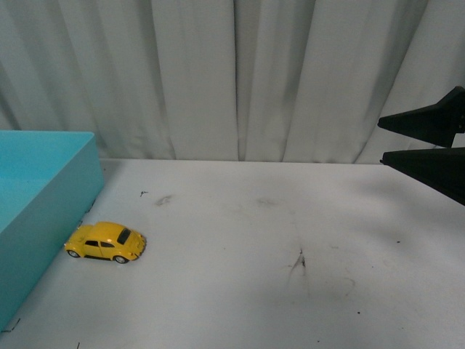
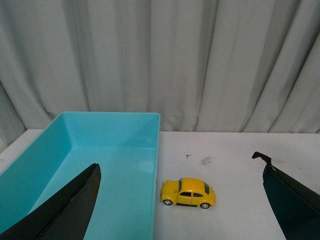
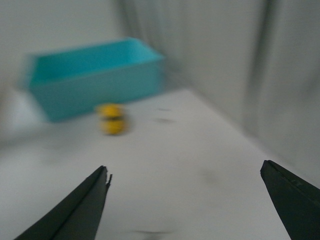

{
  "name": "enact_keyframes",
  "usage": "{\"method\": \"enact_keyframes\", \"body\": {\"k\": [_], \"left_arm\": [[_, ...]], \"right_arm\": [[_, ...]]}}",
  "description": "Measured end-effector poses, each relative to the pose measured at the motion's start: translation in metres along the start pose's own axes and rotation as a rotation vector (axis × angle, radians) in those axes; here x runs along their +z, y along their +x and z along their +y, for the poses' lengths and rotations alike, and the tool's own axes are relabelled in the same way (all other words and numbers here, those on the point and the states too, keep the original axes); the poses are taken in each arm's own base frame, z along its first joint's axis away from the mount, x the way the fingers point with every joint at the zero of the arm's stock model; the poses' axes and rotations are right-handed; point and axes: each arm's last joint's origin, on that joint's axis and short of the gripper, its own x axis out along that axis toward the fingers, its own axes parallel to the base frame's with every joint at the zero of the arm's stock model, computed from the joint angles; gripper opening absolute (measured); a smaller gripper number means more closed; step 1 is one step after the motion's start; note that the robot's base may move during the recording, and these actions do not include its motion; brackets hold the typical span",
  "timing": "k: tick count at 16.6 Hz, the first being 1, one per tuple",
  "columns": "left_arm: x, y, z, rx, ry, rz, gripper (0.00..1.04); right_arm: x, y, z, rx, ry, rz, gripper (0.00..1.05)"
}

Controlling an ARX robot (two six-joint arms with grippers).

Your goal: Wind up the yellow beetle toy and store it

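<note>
Pre-grasp step. Yellow beetle toy (image 1: 106, 242) on wheels near tabletop (image 1: 305, 218) left edge, just beside teal bin (image 1: 43, 182). Left gripper (image 2: 175, 161) & right gripper (image 1: 381, 142) both released, empty. Next prob: close on toy body w/o rolling it.

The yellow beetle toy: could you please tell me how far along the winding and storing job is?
Nothing looks done yet. The yellow beetle toy stands on the table beside the blue bin, not in it. Nothing is in hand: the left pincer and right pincer are both open, empty and clear of the toy. Left: grasping, winding, then placing it in the bin.
</note>
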Motion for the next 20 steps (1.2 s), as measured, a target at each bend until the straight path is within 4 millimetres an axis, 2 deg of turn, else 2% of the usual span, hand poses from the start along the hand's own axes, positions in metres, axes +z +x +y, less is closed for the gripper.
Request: {"method": "enact_keyframes", "body": {"k": [1, 2, 3, 5, 6, 7, 8, 11, 13, 20], "left_arm": [[0.000, 0.000, 0.000, 0.000, 0.000, 0.000, 0.98], [0.000, 0.000, 0.000, 0.000, 0.000, 0.000, 0.98], [0.000, 0.000, 0.000, 0.000, 0.000, 0.000, 0.98], [0.000, 0.000, 0.000, 0.000, 0.000, 0.000, 0.98], [0.000, 0.000, 0.000, 0.000, 0.000, 0.000, 0.98], [0.000, 0.000, 0.000, 0.000, 0.000, 0.000, 0.98], [0.000, 0.000, 0.000, 0.000, 0.000, 0.000, 0.98], [0.000, 0.000, 0.000, 0.000, 0.000, 0.000, 0.98], [0.000, 0.000, 0.000, 0.000, 0.000, 0.000, 0.98], [0.000, 0.000, 0.000, 0.000, 0.000, 0.000, 0.98]], "right_arm": [[-0.001, 0.009, 0.007, -0.291, -0.093, 0.044, 0.88], [-0.007, 0.012, 0.028, -0.570, -0.074, 0.043, 0.77], [-0.010, 0.008, 0.050, -0.818, -0.044, -0.001, 0.65], [0.011, -0.011, 0.080, -1.180, -0.058, -0.134, 0.43], [0.015, -0.016, 0.094, -1.240, -0.048, -0.157, 0.33], [0.009, -0.021, 0.110, -1.253, -0.017, -0.137, 0.20], [0.002, -0.026, 0.135, -1.247, 0.015, -0.105, 0.02], [0.017, -0.037, 0.164, -1.246, -0.008, -0.137, 0.02], [0.011, -0.042, 0.183, -1.245, 0.009, -0.116, 0.02], [0.008, -0.053, 0.215, -1.245, 0.007, -0.120, 0.02]]}}
